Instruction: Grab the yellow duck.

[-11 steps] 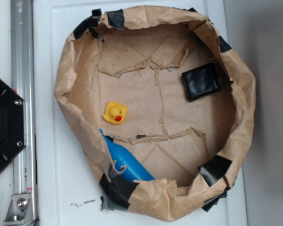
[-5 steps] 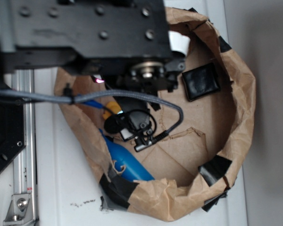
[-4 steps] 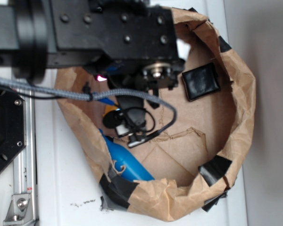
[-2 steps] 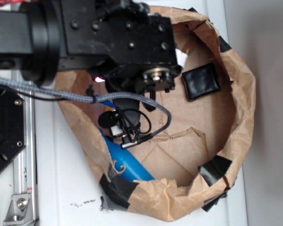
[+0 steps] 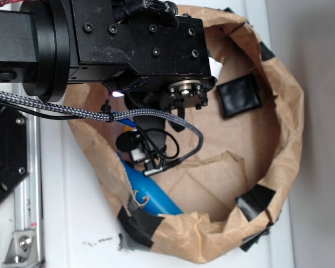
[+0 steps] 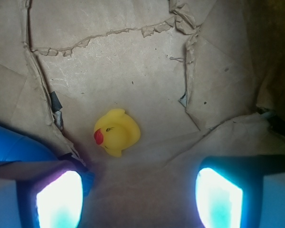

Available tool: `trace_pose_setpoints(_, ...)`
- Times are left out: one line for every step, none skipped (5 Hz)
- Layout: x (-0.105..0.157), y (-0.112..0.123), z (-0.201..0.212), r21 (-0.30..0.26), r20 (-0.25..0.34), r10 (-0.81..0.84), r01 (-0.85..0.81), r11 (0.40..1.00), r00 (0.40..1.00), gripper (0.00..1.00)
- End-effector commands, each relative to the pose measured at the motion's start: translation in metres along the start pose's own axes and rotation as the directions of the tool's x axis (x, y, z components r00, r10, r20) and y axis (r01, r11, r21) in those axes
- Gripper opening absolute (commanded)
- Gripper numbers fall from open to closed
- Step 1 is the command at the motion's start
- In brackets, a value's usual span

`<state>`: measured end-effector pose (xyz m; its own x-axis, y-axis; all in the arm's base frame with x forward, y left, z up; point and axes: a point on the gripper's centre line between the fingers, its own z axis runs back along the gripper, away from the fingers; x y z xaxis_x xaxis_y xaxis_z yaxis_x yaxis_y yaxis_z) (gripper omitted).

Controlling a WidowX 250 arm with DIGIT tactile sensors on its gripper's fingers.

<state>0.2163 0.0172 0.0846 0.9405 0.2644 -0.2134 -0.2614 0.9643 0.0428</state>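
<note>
Two pale glowing fingers (image 6: 59, 202) stand wide apart at the bottom of the wrist view, with nothing between them, so the gripper (image 6: 137, 199) holds nothing as yet. The small bright yellow rubber duck with a red-orange beak (image 6: 116, 131) sits on the crumpled brown paper floor, toward eleven o'clock from the gap's middle and nearer the left-hand finger than the right-hand one, touching neither. Its beak points toward nine o'clock, at the smooth blue plastic bottle (image 6: 16, 149) lying just beside the left-hand finger. From the exterior view, the black arm body (image 5: 128, 44) covers the ten o'clock part of the torn brown paper bag formed into a bowl (image 5: 285, 145) on the white bench (image 5: 78, 223), hiding the duck; a black square pad (image 5: 240, 96) lies apart at two o'clock. By my judgement the approach is mostly done: what remains is centring over the duck, descending, closing and lifting.
</note>
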Motion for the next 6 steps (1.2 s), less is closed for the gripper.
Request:
trace_pose_setpoints(0.011,0.018,-0.022,0.012,0.061,0.153,-0.154,0.988,0.986,1.0)
trace_pose_setpoints(0.011,0.022,-0.029,0.039,0.064,0.144,-0.146,0.988,0.988,1.0)
trace_pose_setpoints(0.007,0.022,-0.035,0.058,0.041,0.116,-0.118,0.991,0.992,1.0)
trace_pose_setpoints(0.001,0.026,-0.038,0.063,0.034,0.113,-0.115,0.991,0.993,1.0)
trace_pose_setpoints(0.0,0.03,-0.038,0.071,0.047,0.12,-0.123,0.99,0.992,1.0)
trace_pose_setpoints(0.002,0.029,-0.038,0.075,0.055,0.117,-0.121,0.99,0.992,1.0)
